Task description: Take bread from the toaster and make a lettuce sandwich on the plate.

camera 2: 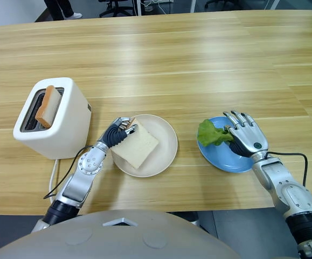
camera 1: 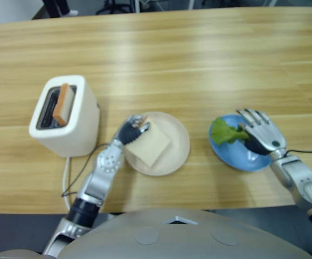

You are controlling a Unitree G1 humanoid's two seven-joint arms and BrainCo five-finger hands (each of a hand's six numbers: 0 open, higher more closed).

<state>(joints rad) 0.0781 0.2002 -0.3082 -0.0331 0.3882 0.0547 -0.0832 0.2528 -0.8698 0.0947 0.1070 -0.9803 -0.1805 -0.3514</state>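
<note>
A white toaster [camera 2: 59, 121] stands at the left with one bread slice [camera 2: 48, 105] sticking up from its slot. Just over the cream plate [camera 2: 169, 135] is a second bread slice [camera 2: 139, 147], and my left hand [camera 2: 118, 132] grips its back corner. A green lettuce leaf [camera 2: 210, 135] is held over the left side of the blue plate [camera 2: 226, 161]. Over that plate's right half my right hand [camera 2: 245, 138] has its fingers stretched out, holding the leaf's right edge.
The toaster's cable [camera 2: 64, 170] loops over the table toward the front edge, beside my left forearm. A black cable [camera 2: 290, 155] runs right from my right wrist. Bare wooden tabletop [camera 2: 172, 59] stretches behind the plates.
</note>
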